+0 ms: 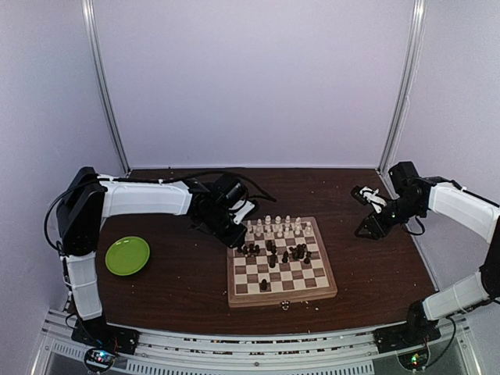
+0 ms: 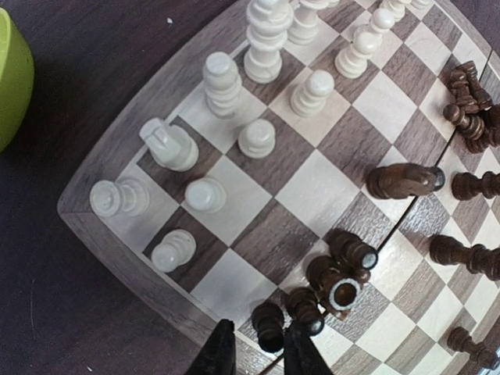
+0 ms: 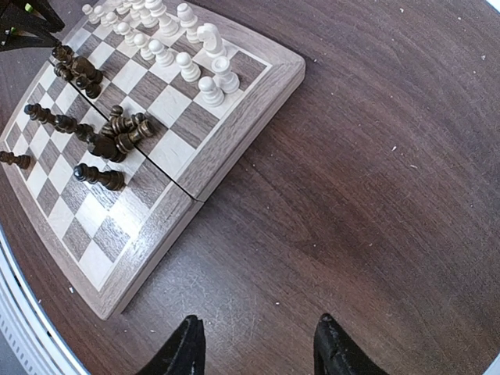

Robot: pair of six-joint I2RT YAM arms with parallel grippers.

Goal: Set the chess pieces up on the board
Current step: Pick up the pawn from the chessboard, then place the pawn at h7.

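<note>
The board lies mid-table. Cream-white chess pieces stand along its far rows, and dark ones lie scattered across the middle. My left gripper hangs over the board's left edge, near the middle fold. In the left wrist view its gripper straddles a dark pawn, jaws narrow with a small gap still showing on the left side. More dark pieces lie toppled just beyond it, white ones farther up. My right gripper is open over bare table right of the board.
A lime-green plate sits on the table left of the board; another green dish behind the board shows in the left wrist view as a green rim. Pale crumbs dot the dark wooden table. Metal posts and a pale backdrop close off the rear.
</note>
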